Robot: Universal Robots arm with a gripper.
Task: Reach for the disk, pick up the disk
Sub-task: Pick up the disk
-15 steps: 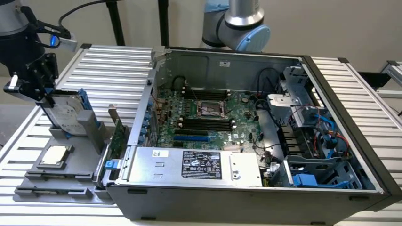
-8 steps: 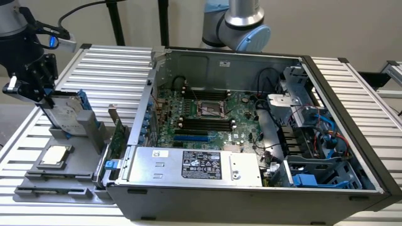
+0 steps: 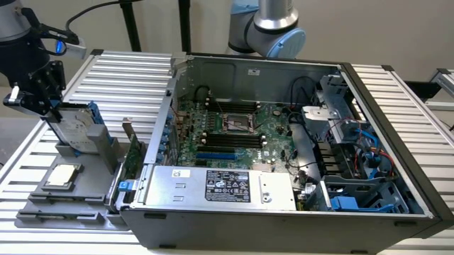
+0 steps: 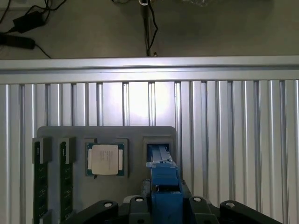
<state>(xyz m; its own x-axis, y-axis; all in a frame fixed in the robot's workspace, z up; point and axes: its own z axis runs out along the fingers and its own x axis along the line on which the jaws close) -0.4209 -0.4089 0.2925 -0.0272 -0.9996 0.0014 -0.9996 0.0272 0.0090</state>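
1 disk [image 3: 76, 126], white label unreadable, upright in the tool [image 3: 57, 111]

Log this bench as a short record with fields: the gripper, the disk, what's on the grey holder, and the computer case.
gripper: closed on the disk's upper end, at the exterior view's left
disk: on edge, slightly tilted, blue rails along its sides, lower end at the holder's slot
grey holder: on the ribbed table, beside the case
CPU chip: flat on the holder, apart from the disk
memory sticks: two, side by side on the holder
computer case: side open, motherboard and power supply exposed
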